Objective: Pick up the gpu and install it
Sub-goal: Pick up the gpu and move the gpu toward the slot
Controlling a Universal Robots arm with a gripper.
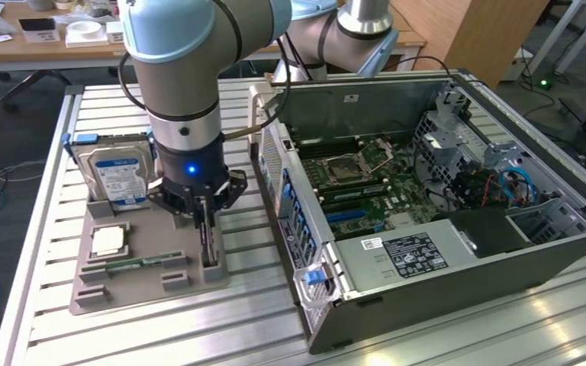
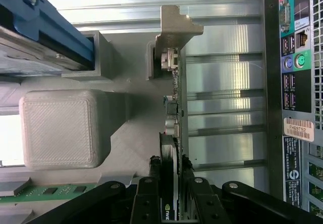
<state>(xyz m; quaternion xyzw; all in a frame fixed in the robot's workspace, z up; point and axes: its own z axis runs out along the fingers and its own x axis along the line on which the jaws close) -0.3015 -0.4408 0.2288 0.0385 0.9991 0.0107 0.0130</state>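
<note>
The gpu (image 1: 208,245) stands on edge in a slot of the grey holder tray (image 1: 140,290), to the exterior view's left of the open computer case (image 1: 445,252). In the wrist view the gpu (image 2: 171,118) is edge-on, a thin dark board with small connectors and its silver bracket (image 2: 174,27) at the far end. My gripper (image 1: 204,221) has come straight down over it. The black fingers (image 2: 155,166) press on both faces of the card, so the gripper (image 2: 170,166) is shut on it. The card still sits in the tray.
On the same tray stand a blue-labelled hard drive (image 1: 115,175), a square processor (image 1: 107,242) and a green memory stick (image 1: 135,264). The case lies open with its motherboard (image 1: 375,179) facing up. Its port panel (image 2: 295,57) is close beside the tray.
</note>
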